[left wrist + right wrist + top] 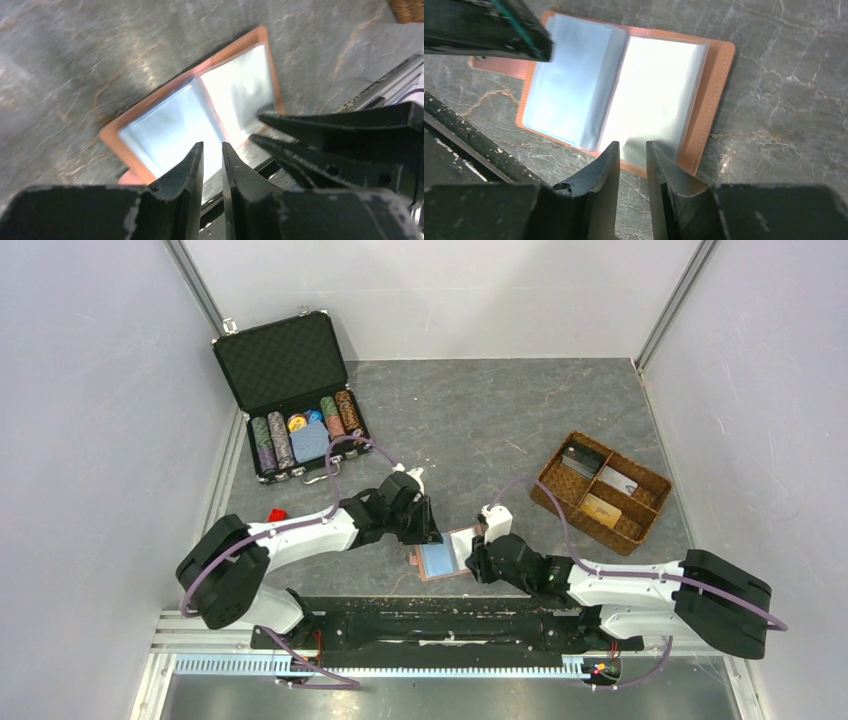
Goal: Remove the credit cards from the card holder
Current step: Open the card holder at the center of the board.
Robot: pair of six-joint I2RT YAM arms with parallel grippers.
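Note:
The tan-brown card holder [441,560] lies open and flat near the table's front edge, its pale blue clear sleeves facing up [200,115] [624,95]. I cannot tell whether any sleeve holds a card. Three credit cards, dark grey [580,458], white [617,480] and tan [600,510], lie in the woven tray. My left gripper [430,532] [212,146] hovers over the holder's left half, jaws a narrow gap apart with nothing between them. My right gripper [474,558] [629,144] hovers at the holder's right edge, also narrowly open and empty.
A brown woven divided tray [580,523] sits at the right. An open black chip case [290,390] with striped poker chips stands at the back left. A small red object [277,514] lies by the left arm. The black base rail [430,620] runs just below the holder.

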